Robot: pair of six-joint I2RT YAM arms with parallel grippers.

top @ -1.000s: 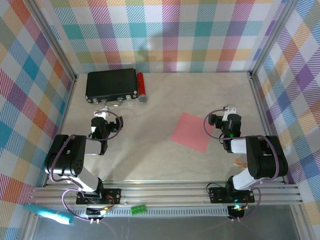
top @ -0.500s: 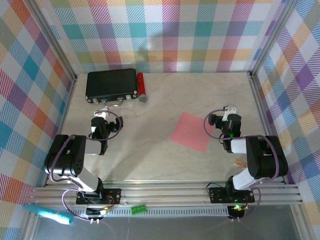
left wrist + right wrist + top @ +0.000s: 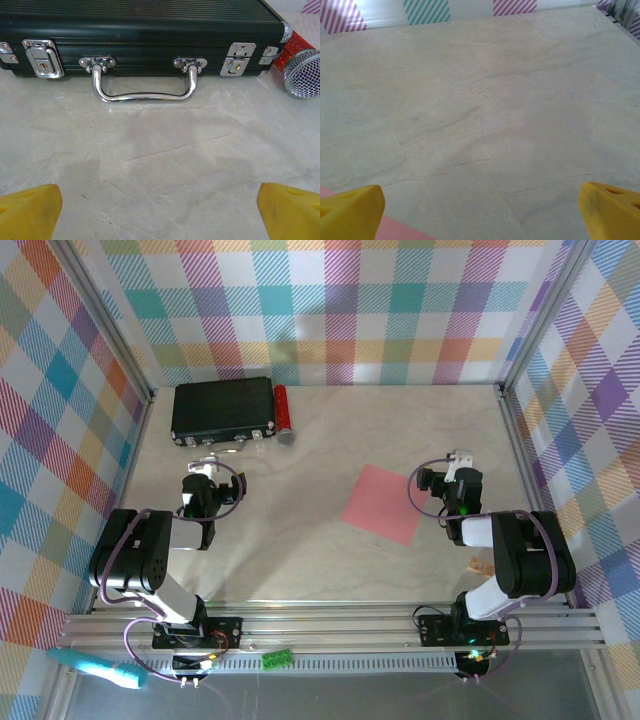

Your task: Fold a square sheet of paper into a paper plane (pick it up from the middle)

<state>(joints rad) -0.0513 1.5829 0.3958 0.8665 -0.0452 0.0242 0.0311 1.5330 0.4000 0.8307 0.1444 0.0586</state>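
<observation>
The square sheet of paper (image 3: pixel 384 503) is pink-red and lies flat on the marble table, right of centre; its corner (image 3: pixel 395 231) shows at the lower left of the right wrist view. My right gripper (image 3: pixel 458 462) sits just right of the sheet, open, its yellow fingertips (image 3: pixel 355 210) wide apart over bare table. My left gripper (image 3: pixel 203 468) rests at the left, open, facing the black case (image 3: pixel 222 410), with nothing between its yellow fingertips (image 3: pixel 30 210). The paper plane is out of view.
The black case (image 3: pixel 140 35) has a chrome handle (image 3: pixel 144 85) and latches. A red microphone with a grey mesh head (image 3: pixel 283 415) lies at its right end, also seen as a microphone (image 3: pixel 302 67) in the left wrist view. Checked walls enclose the table.
</observation>
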